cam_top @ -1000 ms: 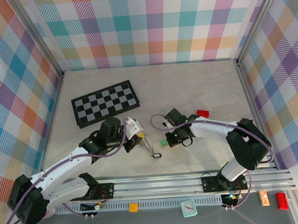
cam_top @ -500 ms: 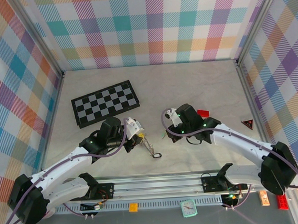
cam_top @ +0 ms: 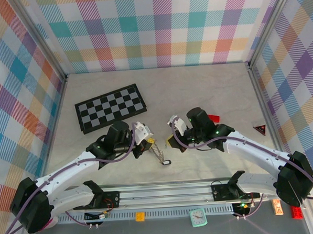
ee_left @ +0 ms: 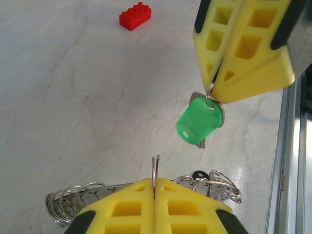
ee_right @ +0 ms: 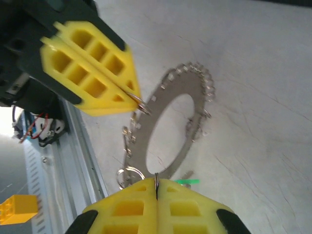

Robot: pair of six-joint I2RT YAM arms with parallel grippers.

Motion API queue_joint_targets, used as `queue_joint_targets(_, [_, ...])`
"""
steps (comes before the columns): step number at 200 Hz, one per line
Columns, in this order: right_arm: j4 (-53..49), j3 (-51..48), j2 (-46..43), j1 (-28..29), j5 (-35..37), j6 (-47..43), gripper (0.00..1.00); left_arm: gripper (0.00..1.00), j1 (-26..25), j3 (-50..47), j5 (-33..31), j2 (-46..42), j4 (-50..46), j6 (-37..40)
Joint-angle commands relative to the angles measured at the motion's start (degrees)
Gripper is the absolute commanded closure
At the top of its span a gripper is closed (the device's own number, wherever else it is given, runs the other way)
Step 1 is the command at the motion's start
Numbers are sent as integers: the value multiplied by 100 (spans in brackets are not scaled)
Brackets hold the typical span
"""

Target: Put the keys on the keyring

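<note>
Now: left gripper (ee_left: 155, 190) at bottom centre of its wrist view, jaws pressed together on a thin wire loop (ee_left: 155, 168) of the keyring (ee_left: 222, 181). The ring's wavy rim spreads along the bottom edge. Black key (cam_top: 165, 162) sits at the ring's lower end in the top view and seems already threaded.

Right gripper (ee_left: 214, 90), upper right of that view, is clamped on the small ring (ee_left: 214, 101) atop the green key (ee_left: 200, 124). The key dangles free, long axis slanting toward lower left.

Key lies just above and right of the pinched loop, apart from it. I judge the right arm is nearer and must come left and down. Risk: key swings, rings miss.
</note>
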Motion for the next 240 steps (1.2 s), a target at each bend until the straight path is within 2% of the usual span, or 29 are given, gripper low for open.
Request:
queue_joint_targets(1, [384,64,94,-36,-564,-323,100,100,-42,170,219,56,299,-62])
queue_joint_targets(66, [26,734,811,89,-756,-497,100,100,-82,155,204,68,311,-84])
queue_joint_targets(181, [53,993,1179,118,-735,-420,100,100,-92,120,202,34,320,-28])
queue_joint_targets(240, [-118,1087,1302,122,-459,-297,100,100,-94,103,190,8,324,-5])
